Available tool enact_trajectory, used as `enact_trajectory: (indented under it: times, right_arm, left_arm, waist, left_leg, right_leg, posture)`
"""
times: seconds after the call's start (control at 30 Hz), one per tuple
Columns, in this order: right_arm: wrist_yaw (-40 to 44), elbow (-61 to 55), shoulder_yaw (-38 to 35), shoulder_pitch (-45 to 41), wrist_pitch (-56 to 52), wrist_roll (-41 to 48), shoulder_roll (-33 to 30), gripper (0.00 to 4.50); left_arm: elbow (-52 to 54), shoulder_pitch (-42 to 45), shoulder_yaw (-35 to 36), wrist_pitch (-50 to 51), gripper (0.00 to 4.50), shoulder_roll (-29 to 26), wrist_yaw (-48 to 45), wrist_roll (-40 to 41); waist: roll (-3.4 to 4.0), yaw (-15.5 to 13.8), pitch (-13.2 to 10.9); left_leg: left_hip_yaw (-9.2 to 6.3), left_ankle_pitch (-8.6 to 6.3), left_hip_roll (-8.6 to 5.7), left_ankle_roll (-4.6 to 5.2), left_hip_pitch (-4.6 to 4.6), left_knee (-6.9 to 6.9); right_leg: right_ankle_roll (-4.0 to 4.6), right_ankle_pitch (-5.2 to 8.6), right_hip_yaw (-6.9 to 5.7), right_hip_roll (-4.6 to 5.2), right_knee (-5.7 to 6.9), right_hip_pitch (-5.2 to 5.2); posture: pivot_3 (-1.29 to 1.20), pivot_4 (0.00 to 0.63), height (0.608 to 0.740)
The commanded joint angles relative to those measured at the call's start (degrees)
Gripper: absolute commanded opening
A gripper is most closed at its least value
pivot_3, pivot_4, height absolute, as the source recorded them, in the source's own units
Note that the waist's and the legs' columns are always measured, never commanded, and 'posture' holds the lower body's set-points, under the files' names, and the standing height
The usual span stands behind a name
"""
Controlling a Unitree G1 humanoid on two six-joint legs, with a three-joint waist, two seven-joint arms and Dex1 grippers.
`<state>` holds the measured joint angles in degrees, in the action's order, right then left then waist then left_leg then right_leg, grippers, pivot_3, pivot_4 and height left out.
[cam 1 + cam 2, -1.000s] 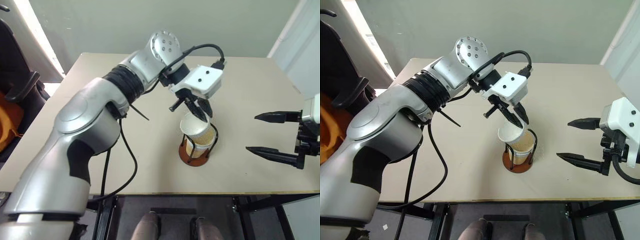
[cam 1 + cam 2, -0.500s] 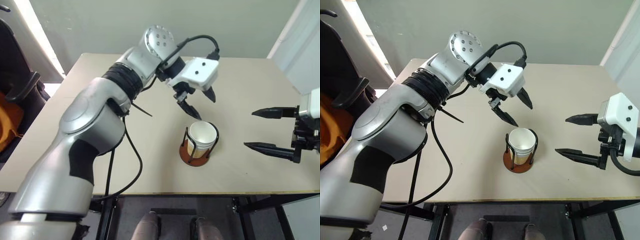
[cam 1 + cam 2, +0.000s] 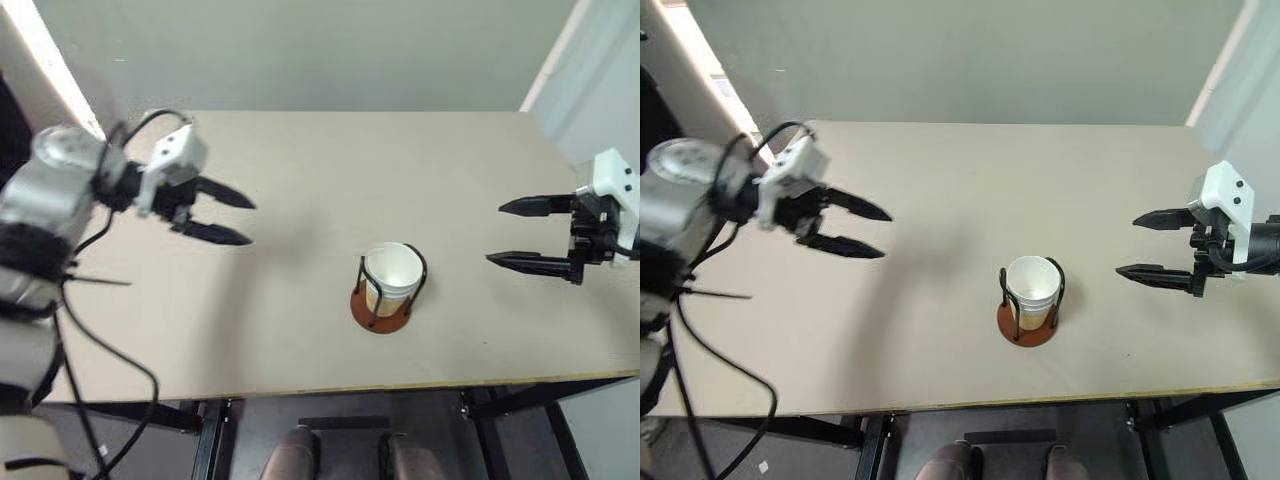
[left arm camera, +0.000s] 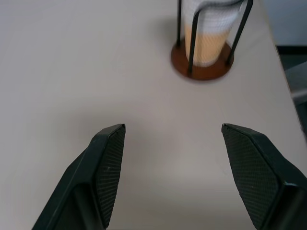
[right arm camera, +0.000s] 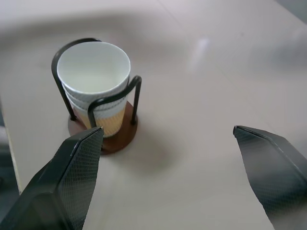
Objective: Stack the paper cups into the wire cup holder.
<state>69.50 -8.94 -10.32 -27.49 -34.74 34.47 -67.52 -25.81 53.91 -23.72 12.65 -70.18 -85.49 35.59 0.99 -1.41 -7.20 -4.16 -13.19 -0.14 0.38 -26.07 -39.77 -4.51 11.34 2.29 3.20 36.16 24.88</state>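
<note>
Left tool (image 3: pixel 232 214) has let go of the last cup and swung clear, open and empty. Paper cups (image 3: pixel 1032 290) sit nested in the wire cup holder (image 3: pixel 1030 322) on the counter (image 3: pixel 300 160), between both tools. Right tool (image 3: pixel 1140 244) wide open, empty. Stack looks done.

pale beige flat-topped counter (image 3: pixel 300 330)
a black wire cup holder on a round reddish-brown base (image 3: pixel 381 310) stands near its front edge.
</note>
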Motion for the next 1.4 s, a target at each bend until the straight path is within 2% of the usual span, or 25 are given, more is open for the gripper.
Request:
enact_trajectory:
  times: [0.03,0.13,0.3,0.37,0.5,0.73,1.4]
  right_arm:
    - [2.7,2.6,-1.8,-0.8,1.7,0.6,0.3,4.50]
    - [5.3,5.9,-2.9,-1.8,1.7,2.9,1.8,4.50]
    - [7.5,12.7,-0.5,-4.5,3.4,-0.4,1.9,4.50]
    - [7.9,13.3,-0.1,-5.3,3.2,-0.7,2.0,4.50]
    - [8.6,14.7,1.2,-7.4,3.2,-1.9,2.5,4.50]
    - [9.0,16.2,2.3,-8.8,3.7,-3.9,2.8,4.50]
    - [3.7,7.6,-4.6,-1.8,-2.5,-0.2,3.6,4.50]
  left_arm:
    - [3.6,-10.1,13.9,5.4,3.42,-5.4,3.5,3.9]
    - [2.0,-17.8,24.2,9.1,3.42,-6.6,5.3,6.1]
    - [9.1,-36.3,41.5,12.0,3.42,-7.0,6.4,5.7]
    - [12.4,-40.3,46.0,13.5,3.42,-5.7,8.1,5.5]
    - [17.6,-44.1,50.4,15.7,3.42,-2.9,10.6,5.3]
    - [20.9,-44.7,51.6,17.9,3.42,-0.8,11.7,4.4]
    - [17.4,-34.5,41.7,18.3,3.42,2.0,10.2,0.0]
  waist:
    - [-0.03,-0.1,0.0]
    - [-0.12,0.0,0.0]
    - [-0.12,0.5,0.0]
    - [-0.14,0.6,0.0]
    - [-0.15,0.8,0.0]
    - [-0.14,1.1,0.0]
    - [-0.16,1.1,0.0]
  left_leg:
    - [0.00,0.01,0.01,-0.02,0.02,0.03]
    - [-0.04,0.07,0.01,-0.12,0.09,0.05]
    - [0.04,0.03,-0.06,-0.15,0.74,0.78]
    - [0.00,0.02,0.01,-0.13,0.92,1.03]
    - [-0.03,0.61,0.07,-0.43,1.22,1.81]
    - [-0.06,0.80,0.21,-0.62,1.41,1.97]
    - [-0.17,0.57,0.21,-0.75,1.08,2.06]
  right_leg:
    - [0.45,0.25,-0.01,-0.01,0.04,0.02]
    - [0.79,0.44,-0.03,0.01,0.42,0.05]
    - [1.14,0.51,0.09,0.07,0.75,-0.01]
    - [1.31,0.57,0.07,0.03,0.84,-0.03]
    - [1.75,0.39,0.05,0.00,0.90,0.04]
    - [2.06,0.21,0.05,-0.11,0.96,0.06]
    - [2.09,0.20,-0.10,-0.09,0.87,0.41]
  posture:
    - [0.00,0.150,0.740]
    - [0.00,0.150,0.740]
    - [0.00,0.150,0.740]
    - [0.00,0.150,0.740]
    - [0.00,0.150,0.740]
    - [0.00,0.150,0.740]
    - [0.00,0.150,0.740]
